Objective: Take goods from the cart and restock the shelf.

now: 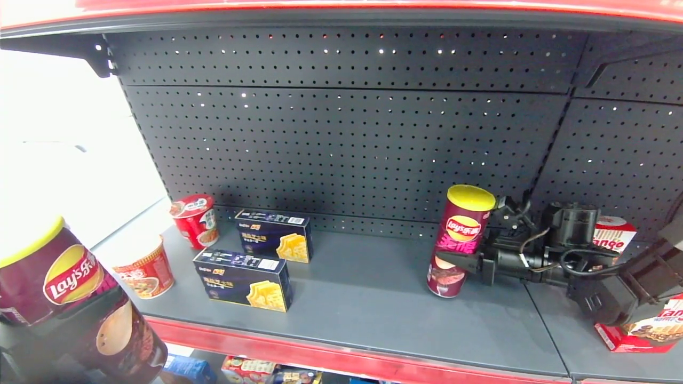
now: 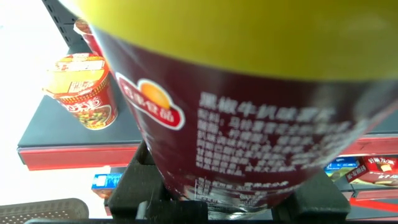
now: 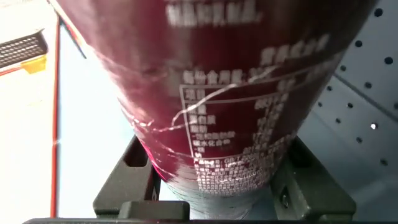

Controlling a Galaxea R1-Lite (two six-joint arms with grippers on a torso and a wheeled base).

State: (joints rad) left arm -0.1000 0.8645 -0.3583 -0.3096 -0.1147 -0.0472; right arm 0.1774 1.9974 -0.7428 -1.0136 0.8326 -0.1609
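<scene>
Head view: a tall cylindrical chip can [image 1: 463, 229], glossy maroon with a yellow plastic lid, is held upright at the smooth grey shelf [image 1: 363, 298] by the right gripper [image 1: 460, 261], whose black fingers are clamped around its lower half; whether its base touches the board cannot be told. A second chip can [image 1: 69, 288], tilted, is gripped by the left gripper [image 2: 224, 202] in front of the shelf's left end. Well apart to the left, a dark blue cardboard box [image 1: 243, 278], another blue box [image 1: 275, 234] behind it, an orange noodle cup [image 1: 144, 269] and a red noodle cup [image 1: 195, 220] are set. A wafer box [image 1: 613, 237] is partly hidden by the right arm. A black perforated metal panel [image 1: 341, 149] is seen behind.
</scene>
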